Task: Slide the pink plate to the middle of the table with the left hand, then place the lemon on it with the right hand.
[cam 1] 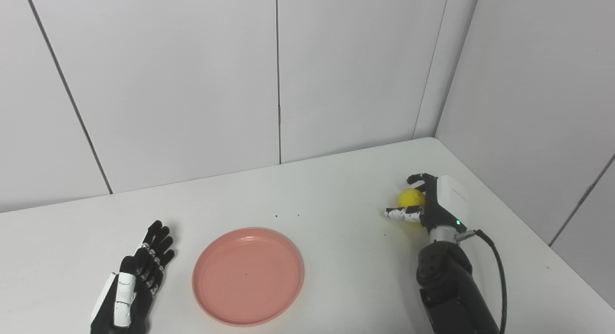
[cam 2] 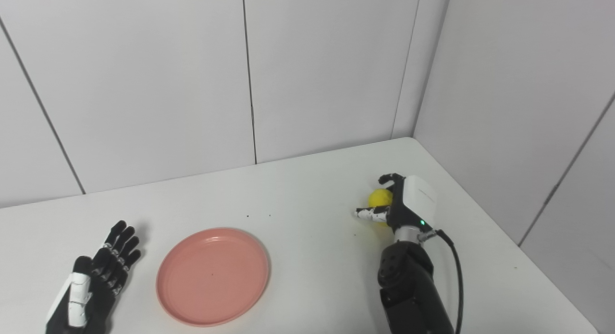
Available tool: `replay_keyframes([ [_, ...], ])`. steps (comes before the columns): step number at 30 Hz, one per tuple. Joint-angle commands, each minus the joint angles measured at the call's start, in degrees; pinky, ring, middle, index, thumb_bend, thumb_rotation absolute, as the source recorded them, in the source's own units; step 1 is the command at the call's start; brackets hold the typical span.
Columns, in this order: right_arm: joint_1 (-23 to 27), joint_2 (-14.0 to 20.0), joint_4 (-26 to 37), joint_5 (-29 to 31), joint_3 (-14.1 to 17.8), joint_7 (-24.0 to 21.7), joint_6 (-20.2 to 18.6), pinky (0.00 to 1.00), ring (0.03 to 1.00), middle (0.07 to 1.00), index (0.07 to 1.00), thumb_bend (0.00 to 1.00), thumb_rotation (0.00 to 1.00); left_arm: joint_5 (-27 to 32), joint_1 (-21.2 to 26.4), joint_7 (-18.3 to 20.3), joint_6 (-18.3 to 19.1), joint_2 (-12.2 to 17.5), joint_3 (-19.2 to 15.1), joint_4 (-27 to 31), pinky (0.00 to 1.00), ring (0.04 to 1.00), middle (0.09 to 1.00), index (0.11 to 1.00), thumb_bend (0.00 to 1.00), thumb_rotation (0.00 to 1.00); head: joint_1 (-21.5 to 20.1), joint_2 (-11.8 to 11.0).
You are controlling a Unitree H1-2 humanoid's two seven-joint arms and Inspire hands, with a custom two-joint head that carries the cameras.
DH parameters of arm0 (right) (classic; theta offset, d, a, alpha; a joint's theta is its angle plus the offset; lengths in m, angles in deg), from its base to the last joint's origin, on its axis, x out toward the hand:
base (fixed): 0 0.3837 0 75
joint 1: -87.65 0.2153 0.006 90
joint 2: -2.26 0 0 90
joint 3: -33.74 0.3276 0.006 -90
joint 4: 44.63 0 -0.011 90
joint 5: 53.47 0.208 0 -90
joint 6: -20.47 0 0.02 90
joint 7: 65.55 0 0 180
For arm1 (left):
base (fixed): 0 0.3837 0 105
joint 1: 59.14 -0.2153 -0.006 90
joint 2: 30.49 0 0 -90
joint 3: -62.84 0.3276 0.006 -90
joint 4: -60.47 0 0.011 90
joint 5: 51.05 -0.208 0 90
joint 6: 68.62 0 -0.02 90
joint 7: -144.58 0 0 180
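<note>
While the pink plate (cam 1: 248, 275) lay flat on the table (cam 1: 336, 190), the left hand (cam 1: 132, 283) rested just left of the plate, fingers (cam 1: 156, 240) extended and holding nothing. Well right of the plate, the right hand (cam 1: 432, 204) was open at the lemon (cam 1: 411, 198), not yet closed around it.

Two head cameras side by side, looking down, sharing table (cam 1: 336, 190)
</note>
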Motion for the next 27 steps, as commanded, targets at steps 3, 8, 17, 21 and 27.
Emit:
replay_keyframes([
  [3,1.43,0.97,1.06,1.28,-0.38,4.28,2.39,0.21,0.351,0.464,0.544,0.5,0.0,0.48,-2.28,-0.16,0.03,-0.73,0.48,-1.03,1.0,1.0,1.0,1.0,0.79,1.0,0.2,0.03],
  [8,1.03,1.21,1.5,1.91,-1.39,7.53,4.04,0.24,0.388,0.513,0.505,0.51,0.0,0.6,-2.21,-0.13,-0.1,-0.82,0.37,-1.28,1.0,1.0,1.0,1.0,0.79,1.0,0.2,0.03],
  [17,-0.31,1.08,4.52,5.07,-2.42,9.99,9.53,0.2,0.332,0.446,0.54,0.5,0.0,0.46,-2.79,-0.31,0.51,-1.5,0.94,-0.14,1.0,1.0,1.0,1.0,0.8,1.0,4.85,0.81],
  [21,-1.09,0.42,8.09,6.65,-3.5,9.07,11.23,0.2,0.326,0.445,0.543,0.5,0.0,-0.39,-3.25,-0.69,0.36,-2.09,1.77,0.64,1.0,1.0,1.0,1.0,0.81,1.0,8.83,1.5],
  [27,-2.33,0.61,12.31,8.98,-7.13,6.96,16.53,0.2,0.398,0.43,0.523,0.51,0.0,-2.42,-4.02,-2.73,1.37,-4.13,3.56,3.35,1.0,1.0,1.0,1.0,0.85,1.0,14.87,2.46],
])
